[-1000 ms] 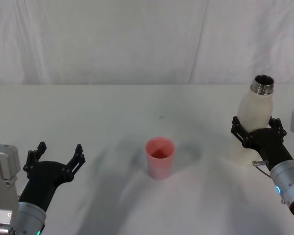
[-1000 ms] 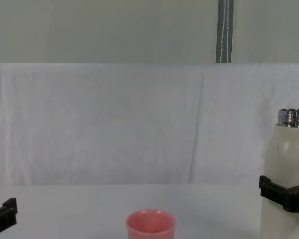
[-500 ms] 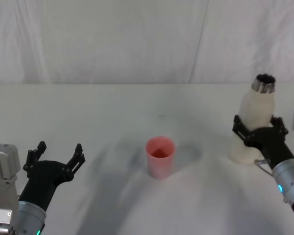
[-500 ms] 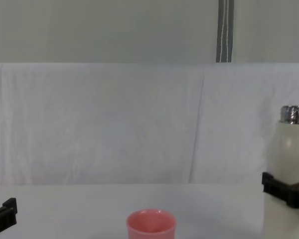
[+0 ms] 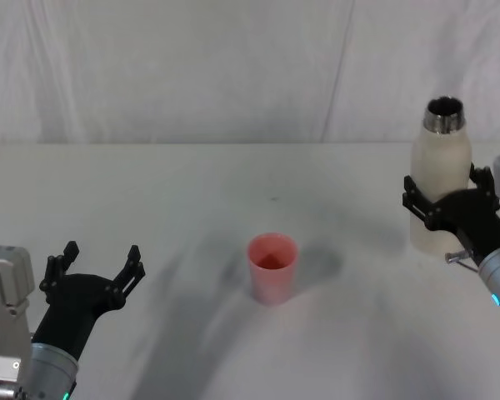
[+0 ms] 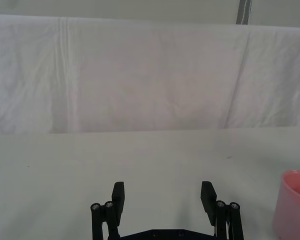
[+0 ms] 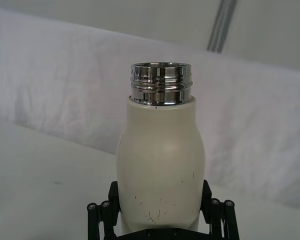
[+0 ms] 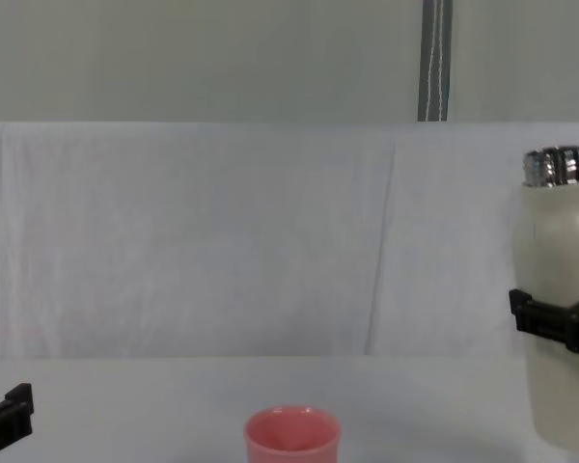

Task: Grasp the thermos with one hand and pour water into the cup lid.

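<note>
The left end effector (image 5: 96,265) waits low at the bench's (image 5: 192,183) near-left, fingers apart, out of the way. The pink cup lid (image 5: 272,267) stands mid-bench with open room all around. At far right, the right end effector (image 5: 447,200) is clamped on the thermos (image 5: 439,179), upright and lifted, neck open for pouring.

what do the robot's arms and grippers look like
Both are matte black: the left gripper and right gripper have forked linkage fingers with small screws at the pivots. Each sits on a black tapered wrist joined to a silver-grey cylinder with a small green-blue light. A pale grey block with screws sits beside each arm, and a thin wire loop hangs by the right wrist.
</note>
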`<state>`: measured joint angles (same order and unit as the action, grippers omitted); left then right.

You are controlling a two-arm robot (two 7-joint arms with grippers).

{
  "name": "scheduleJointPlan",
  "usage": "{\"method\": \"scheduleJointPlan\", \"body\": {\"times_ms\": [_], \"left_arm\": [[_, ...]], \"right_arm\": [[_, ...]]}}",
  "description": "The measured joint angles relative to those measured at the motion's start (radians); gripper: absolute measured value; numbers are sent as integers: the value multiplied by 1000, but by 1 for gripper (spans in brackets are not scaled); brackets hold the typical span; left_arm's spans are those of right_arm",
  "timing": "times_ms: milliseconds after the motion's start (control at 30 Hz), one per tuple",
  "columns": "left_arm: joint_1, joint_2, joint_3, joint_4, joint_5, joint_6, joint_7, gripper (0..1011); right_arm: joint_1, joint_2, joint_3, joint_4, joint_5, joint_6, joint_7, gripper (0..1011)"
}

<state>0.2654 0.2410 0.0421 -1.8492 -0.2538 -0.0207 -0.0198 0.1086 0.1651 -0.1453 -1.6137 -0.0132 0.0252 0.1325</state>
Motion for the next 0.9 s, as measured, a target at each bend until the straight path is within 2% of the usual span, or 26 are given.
{"method": "scheduleJointPlan", "body": {"times_ms": [167,400,667,900], "left_arm": [[0,0,0,0,0,0,0,1001],[0,0,0,0,0,0,0,1001],[0,0,0,0,0,0,0,1001],[0,0,0,0,0,0,0,1001]], "right_arm": [[18,49,-25,-40,-82,20,9,950],[47,103,-60,-66,-184,12,27,950],[86,182,-136,-90,-311,-4,92,950],[98,199,-176,-94,-364,-1,110,950]]}}
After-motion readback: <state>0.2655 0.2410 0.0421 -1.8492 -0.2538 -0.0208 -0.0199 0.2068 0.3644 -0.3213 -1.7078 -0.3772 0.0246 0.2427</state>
